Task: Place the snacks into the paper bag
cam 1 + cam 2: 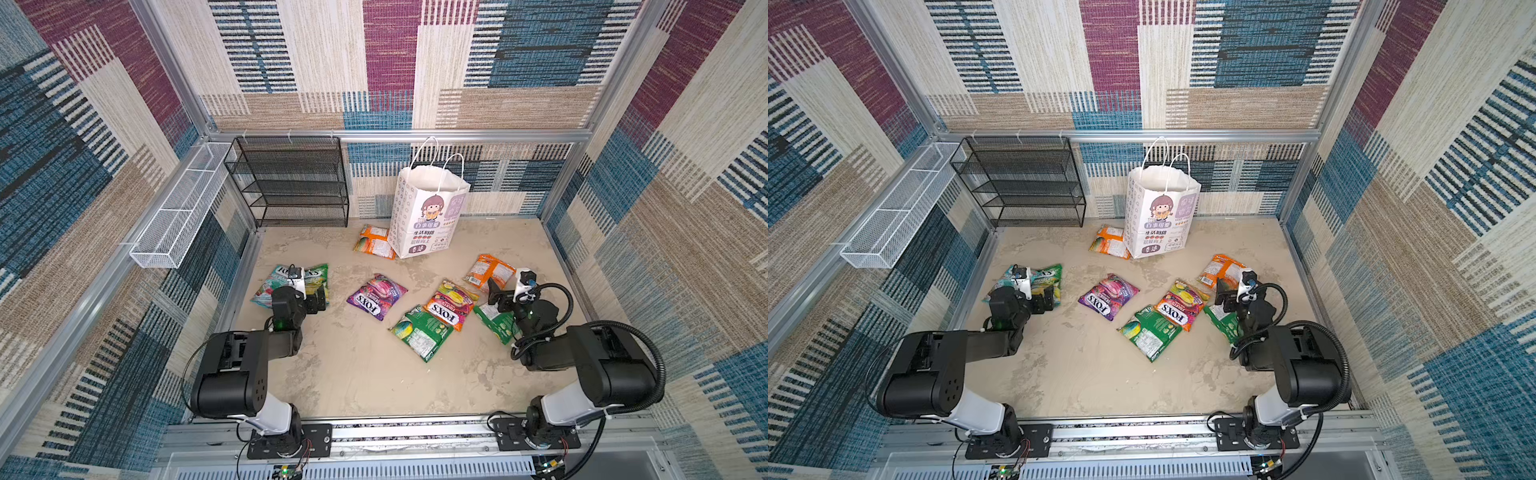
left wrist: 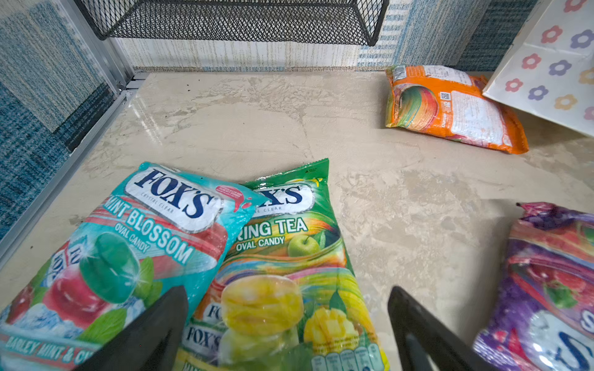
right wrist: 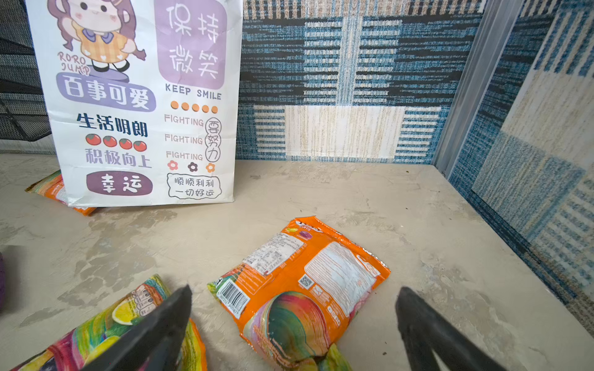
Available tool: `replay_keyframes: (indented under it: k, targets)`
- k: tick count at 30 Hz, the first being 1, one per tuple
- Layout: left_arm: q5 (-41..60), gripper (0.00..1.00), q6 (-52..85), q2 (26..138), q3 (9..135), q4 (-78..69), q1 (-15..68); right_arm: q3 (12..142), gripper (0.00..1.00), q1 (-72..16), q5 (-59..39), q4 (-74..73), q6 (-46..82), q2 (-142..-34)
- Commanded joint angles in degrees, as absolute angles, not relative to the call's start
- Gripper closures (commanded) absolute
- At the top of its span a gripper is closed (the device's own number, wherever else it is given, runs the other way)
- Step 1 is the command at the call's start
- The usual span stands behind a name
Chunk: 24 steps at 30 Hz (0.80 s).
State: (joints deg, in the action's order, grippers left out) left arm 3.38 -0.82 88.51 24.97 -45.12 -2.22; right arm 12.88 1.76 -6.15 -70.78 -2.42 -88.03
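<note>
Left wrist view: the left fingers (image 2: 154,334) stand wide, the green packet (image 2: 283,273) between them. The right fingers (image 3: 154,334) gape above the table, an orange packet (image 3: 299,289) ahead of them. The paper bag (image 1: 428,212) stands at twelve o'clock on the table (image 1: 353,374), contents unseen.

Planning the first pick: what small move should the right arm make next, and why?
Probably lower the open right gripper onto the orange packet ahead: it lies flat in line with the gap between the fingers, nothing is held yet, and the paper bag stands upright beyond.
</note>
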Motion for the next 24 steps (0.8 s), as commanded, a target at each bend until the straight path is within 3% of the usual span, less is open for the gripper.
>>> replay_keyframes:
  k: [1, 24]
  targets:
    - [4.22, 0.0, -1.4, 88.4, 25.05, -45.97, -2.29, 12.92, 0.0, 2.11, -7.38, -71.81, -1.94, -87.89]
    - [4.37, 0.0, -1.41, 88.52, 25.15, -45.88, -2.26, 12.69, 0.0, 2.72, -8.68, -72.25, -1.67, -87.8]
